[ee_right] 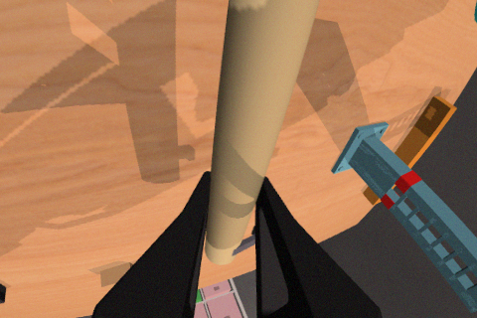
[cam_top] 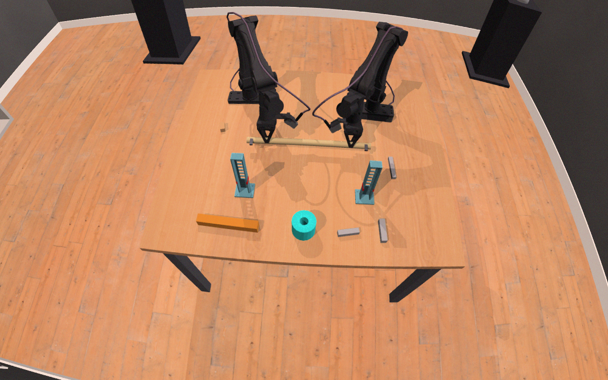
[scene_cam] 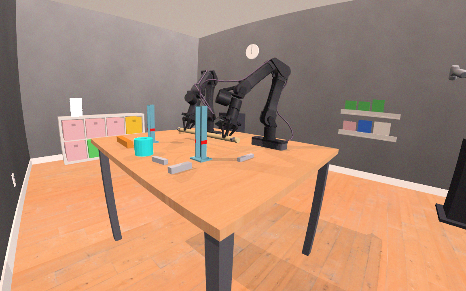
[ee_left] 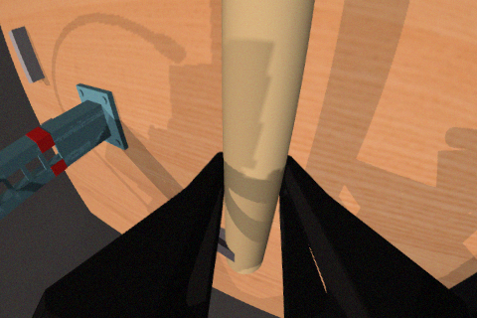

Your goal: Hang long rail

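Note:
The long tan rail (cam_top: pixel 308 142) (scene_cam: pixel 207 135) (ee_left: pixel 263 35) (ee_right: pixel 268 60) is held level in the air above the table, on the arms' side of the posts. My left gripper (cam_top: pixel 351 144) (scene_cam: pixel 229 135) (ee_left: pixel 253 164) is shut on it near one end; my right gripper (cam_top: pixel 267 140) (ee_right: pixel 235 181) is shut on it near the other. A dark hook shows at each end, one (cam_top: pixel 366 147) (ee_left: pixel 226 249) beyond the left gripper and one (cam_top: pixel 250 141) (ee_right: pixel 244 244) beyond the right. Two upright teal posts, one (cam_top: pixel 375 164) (scene_cam: pixel 204 123) (ee_left: pixel 81 124) and another (cam_top: pixel 237 156) (scene_cam: pixel 150 117) (ee_right: pixel 383 159), have red-marked slots. Neither hook is in a slot.
A cyan cylinder (cam_top: pixel 303 231) (scene_cam: pixel 143 147) and an orange bar (cam_top: pixel 227 222) (scene_cam: pixel 123 142) (ee_right: pixel 422 134) lie beyond the posts. Grey blocks (cam_top: pixel 382 230) (cam_top: pixel 348 231) (cam_top: pixel 392 167) lie around the post on the left arm's side. A small tan block (cam_top: pixel 222 128) lies near the right arm.

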`<state>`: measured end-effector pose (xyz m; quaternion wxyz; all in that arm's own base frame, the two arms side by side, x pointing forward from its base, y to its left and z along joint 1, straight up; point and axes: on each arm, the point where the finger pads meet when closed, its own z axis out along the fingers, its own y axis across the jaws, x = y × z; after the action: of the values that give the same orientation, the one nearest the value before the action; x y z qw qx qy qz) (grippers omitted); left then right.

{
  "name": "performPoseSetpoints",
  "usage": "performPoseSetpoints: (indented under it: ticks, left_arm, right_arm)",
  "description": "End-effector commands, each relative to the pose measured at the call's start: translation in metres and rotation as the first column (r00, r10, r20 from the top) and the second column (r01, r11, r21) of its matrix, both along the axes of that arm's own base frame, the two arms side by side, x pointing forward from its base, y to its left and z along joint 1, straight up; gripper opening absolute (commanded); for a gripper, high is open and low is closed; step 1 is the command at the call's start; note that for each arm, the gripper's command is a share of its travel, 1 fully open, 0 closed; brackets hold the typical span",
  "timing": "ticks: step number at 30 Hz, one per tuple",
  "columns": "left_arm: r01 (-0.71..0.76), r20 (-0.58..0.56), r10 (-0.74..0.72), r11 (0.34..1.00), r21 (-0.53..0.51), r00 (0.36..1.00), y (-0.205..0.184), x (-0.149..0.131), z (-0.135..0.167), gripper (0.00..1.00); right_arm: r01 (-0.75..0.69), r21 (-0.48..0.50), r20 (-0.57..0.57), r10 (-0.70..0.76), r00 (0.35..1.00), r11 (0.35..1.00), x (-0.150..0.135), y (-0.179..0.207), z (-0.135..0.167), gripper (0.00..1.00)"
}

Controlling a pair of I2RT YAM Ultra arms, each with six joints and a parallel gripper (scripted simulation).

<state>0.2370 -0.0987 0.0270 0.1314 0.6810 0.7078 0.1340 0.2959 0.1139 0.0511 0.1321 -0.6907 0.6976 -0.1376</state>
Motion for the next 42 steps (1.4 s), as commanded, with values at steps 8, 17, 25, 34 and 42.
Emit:
performPoseSetpoints:
  ticks: [8,17,25,34,42]
  left_arm:
    - [-0.002,0.201,0.0,1.0,0.007,0.98,-0.001,0.031,0.02,0.18]
    - [-0.001,0.218,0.0,1.0,0.006,0.976,-0.001,0.059,0.021,0.18]
    - [-0.001,0.219,0.0,1.0,0.005,0.976,-0.001,0.088,0.021,0.18]
    - [0.001,0.218,-0.002,1.0,0.005,0.976,-0.002,0.12,0.022,0.18]
    - [0.002,0.216,-0.003,1.0,0.003,0.976,-0.002,0.142,0.022,0.18]
  right_arm:
    - [0.011,0.003,0.207,-0.011,0.978,1.0,0.031,0.001,0.026,0.19]
    - [0.012,0.004,0.225,-0.013,0.974,1.0,0.058,-0.001,0.028,0.19]
    - [0.012,0.004,0.226,-0.012,0.974,1.0,0.087,-0.003,0.028,0.19]
    - [0.013,0.006,0.224,-0.014,0.974,1.0,0.119,-0.005,0.028,0.19]
    - [0.014,0.008,0.222,-0.016,0.975,1.0,0.141,-0.007,0.029,0.19]
